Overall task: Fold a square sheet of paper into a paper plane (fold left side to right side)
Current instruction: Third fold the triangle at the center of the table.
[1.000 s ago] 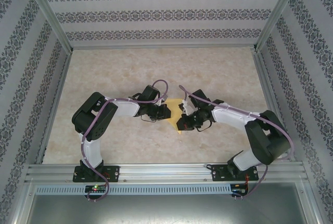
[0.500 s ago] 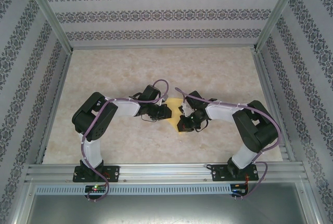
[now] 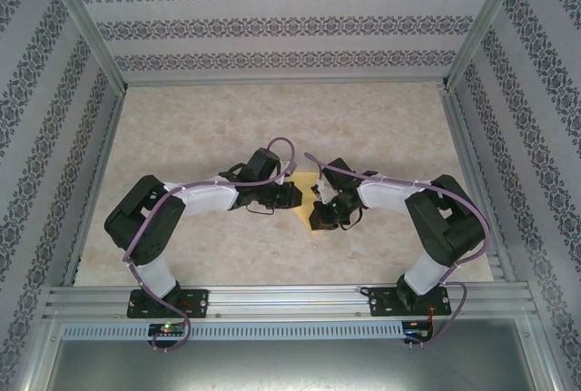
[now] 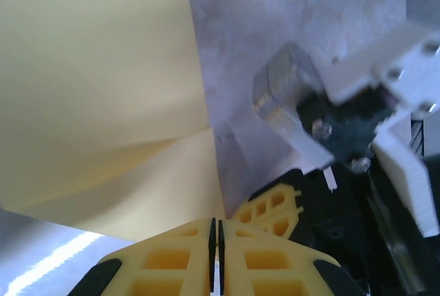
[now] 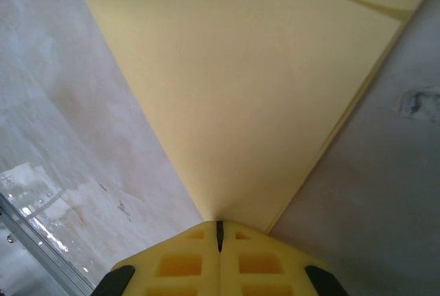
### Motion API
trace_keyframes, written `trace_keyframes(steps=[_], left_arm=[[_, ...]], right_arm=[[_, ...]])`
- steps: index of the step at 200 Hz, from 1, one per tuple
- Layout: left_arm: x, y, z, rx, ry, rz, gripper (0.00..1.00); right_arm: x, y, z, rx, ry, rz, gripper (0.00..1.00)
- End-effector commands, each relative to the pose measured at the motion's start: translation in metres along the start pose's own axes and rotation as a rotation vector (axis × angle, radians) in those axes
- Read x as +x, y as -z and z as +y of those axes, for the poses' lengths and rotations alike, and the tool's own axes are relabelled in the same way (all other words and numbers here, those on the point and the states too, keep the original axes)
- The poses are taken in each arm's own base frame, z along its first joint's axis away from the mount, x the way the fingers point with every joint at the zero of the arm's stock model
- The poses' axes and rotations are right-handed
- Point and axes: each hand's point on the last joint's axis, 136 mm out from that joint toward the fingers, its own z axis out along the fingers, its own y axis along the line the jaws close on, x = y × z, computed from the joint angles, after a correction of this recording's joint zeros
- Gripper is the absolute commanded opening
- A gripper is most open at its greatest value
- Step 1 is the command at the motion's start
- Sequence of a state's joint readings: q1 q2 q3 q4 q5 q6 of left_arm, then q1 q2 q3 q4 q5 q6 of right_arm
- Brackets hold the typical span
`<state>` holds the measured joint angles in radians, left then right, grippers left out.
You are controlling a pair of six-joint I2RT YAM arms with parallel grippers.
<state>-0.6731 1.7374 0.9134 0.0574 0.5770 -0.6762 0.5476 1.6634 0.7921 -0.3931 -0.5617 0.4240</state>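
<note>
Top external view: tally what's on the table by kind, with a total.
Yellow paper sheet: 1
Robot arms: 2 (left arm, right arm)
Total: 3

1. Overhead cam: left tool (image 3: pixel 283 195) and right tool (image 3: pixel 323 210) cover most of the yellow paper (image 3: pixel 304 204), creases too small to read.
2. Left wrist: paper runs off the frame's top and left, right tool's blurry.
3. Right wrist: paper cut off up top.
</note>
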Motion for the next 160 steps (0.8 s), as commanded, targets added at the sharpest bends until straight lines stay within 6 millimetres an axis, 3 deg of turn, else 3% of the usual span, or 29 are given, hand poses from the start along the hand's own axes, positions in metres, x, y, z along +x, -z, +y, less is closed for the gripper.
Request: trace_keyframes(steps=[1,58,111,160], left_arm=[[0.018,-0.017,-0.004,0.028,0.011,0.047,0.12],[0.029,-0.035,-0.001,0.041,0.029,0.066,0.10],[0.037,-0.042,0.025,-0.047,0.048,0.066,0.09],[0.032,-0.036,0.049,-0.159,0.061,0.036,0.08]], right_arm=[[0.019,-0.009,-0.034,0.149,-0.067,0.061,0.00],[0.017,-0.009,-0.033,0.147,-0.071,0.055,0.00],[0.020,-0.009,-0.034,0.160,-0.072,0.073,0.00],[0.025,-0.010,-0.040,0.192,-0.076,0.095,0.00]])
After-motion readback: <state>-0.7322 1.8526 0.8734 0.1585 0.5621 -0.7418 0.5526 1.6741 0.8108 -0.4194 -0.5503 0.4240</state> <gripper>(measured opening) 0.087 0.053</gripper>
